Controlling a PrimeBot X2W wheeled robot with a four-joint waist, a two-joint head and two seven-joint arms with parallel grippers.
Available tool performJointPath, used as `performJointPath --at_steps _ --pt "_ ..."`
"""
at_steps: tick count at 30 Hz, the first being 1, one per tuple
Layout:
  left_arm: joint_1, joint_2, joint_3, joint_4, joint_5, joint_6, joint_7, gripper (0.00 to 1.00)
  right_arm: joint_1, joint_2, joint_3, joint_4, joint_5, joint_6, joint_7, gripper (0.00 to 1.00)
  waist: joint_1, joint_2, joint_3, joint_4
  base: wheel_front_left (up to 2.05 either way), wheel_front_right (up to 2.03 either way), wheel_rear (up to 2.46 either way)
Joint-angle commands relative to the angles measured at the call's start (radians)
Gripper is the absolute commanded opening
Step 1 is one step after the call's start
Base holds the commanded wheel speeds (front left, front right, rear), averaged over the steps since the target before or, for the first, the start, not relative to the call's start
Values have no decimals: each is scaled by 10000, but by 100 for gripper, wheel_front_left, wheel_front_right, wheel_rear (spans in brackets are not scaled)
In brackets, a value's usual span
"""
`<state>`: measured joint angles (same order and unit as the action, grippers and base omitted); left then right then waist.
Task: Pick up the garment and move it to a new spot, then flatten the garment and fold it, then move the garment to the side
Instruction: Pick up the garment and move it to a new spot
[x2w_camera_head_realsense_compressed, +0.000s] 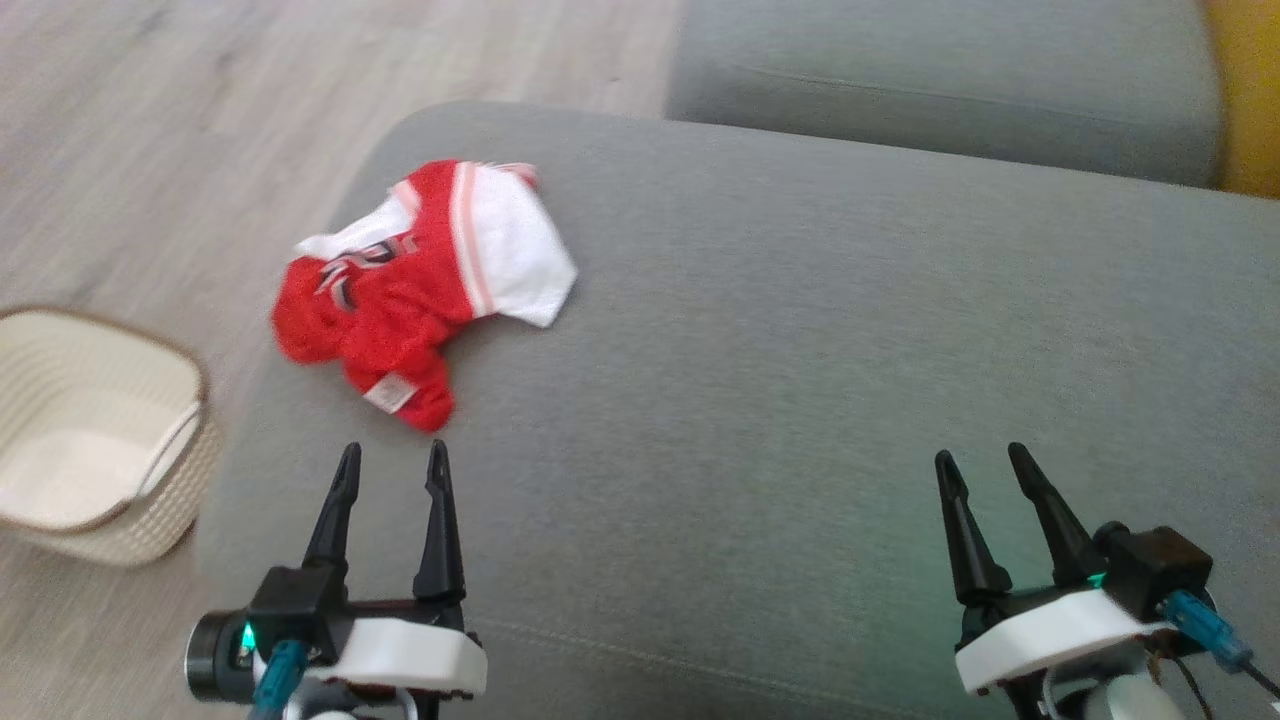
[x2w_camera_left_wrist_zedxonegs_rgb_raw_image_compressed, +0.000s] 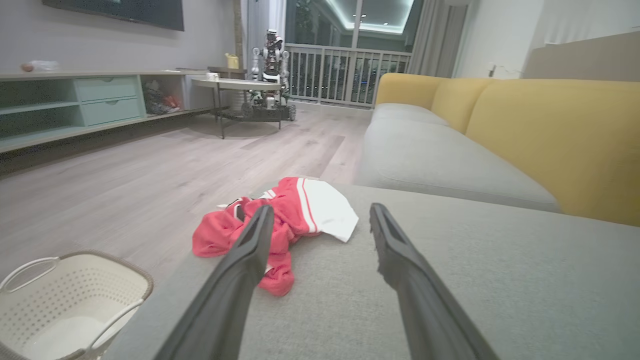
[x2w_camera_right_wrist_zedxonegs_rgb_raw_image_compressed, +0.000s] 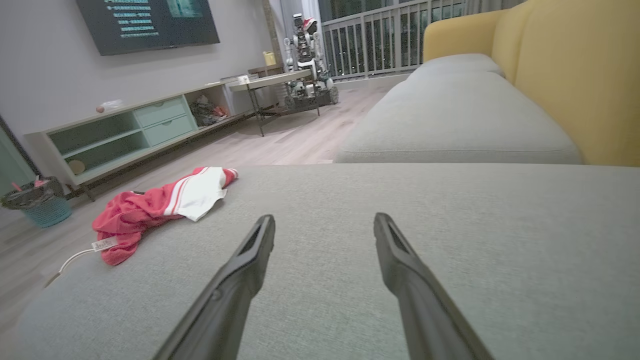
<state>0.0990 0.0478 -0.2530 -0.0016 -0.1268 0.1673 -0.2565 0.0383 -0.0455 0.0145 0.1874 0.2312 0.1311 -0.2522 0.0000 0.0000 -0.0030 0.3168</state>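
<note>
Two hands hover low in the frame, both spread wide, empty and touching nothing. The left hand (x2w_camera_head_realsense_compressed: 392, 450) is just below the red-and-white jersey (x2w_camera_head_realsense_compressed: 400, 300), which lies crumpled in the upper left, at the edge of the grey sofa cushion (x2w_camera_head_realsense_compressed: 750, 400); I judge it is lined up for the pickup. The right hand (x2w_camera_head_realsense_compressed: 980, 455), lower right, is over bare cushion, where flattening has room.

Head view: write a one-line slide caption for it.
Open left hand and right hand above the grey cushion; crumpled red-and-white garment lies near its left edge.
</note>
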Motion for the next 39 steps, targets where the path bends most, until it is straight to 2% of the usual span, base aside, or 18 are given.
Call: performJointPath --at_steps 1,6,10,15,18,21,25,32,36,39 --pt "-463 24 261 -391 -35 60 -53 100 -159 -47 247 -300 -36 -4 -95 100 0 0 142 696 0 0 0" --pt "-460 24 331 -437 -88 104 -53 100 -195 -47 353 -270 -115 -4 -95 100 0 0 293 1327 0 0 0" --pt "-441 24 369 -504 -141 155 -53 100 -174 -47 370 -231 -177 -4 -95 100 0 0 328 1495 0 0 0" --pt "-747 24 680 -772 -268 216 -53 100 -255 -47 414 -238 -341 -4 -95 100 0 0 567 1308 0 0 0" --pt "-1608 133 1065 -846 -64 -86 -53 100 -358 -47 329 -256 -572 -4 -95 100 0 0 879 1142 0 0 0" --pt "-2906 631 1493 -479 282 -350 -53 100 -554 -47 458 -262 -836 -4 -95 100 0 0 1339 875 0 0 0" --pt "-4931 1264 2144 1269 -80 -745 299 100 -1103 -47 681 -387 -1262 -4 -95 100 0 0 2036 449 0 0 0" --pt "-8432 2055 2901 4921 -1579 -1652 2967 100 -2252 -47 479 -536 -1993 -4 -95 100 0 0 3418 -174 0 0 0" --pt "-9862 2221 3036 6881 -2246 -2203 4065 100 -2734 -47 256 -699 -2294 -4 -95 100 0 0 4140 -348 0 0 0" --pt "-10578 2236 3017 8118 -2564 -2459 4631 100 -3003 -47 129 -861 -2477 -4 -95 100 0 0 4592 -392 0 0 0"
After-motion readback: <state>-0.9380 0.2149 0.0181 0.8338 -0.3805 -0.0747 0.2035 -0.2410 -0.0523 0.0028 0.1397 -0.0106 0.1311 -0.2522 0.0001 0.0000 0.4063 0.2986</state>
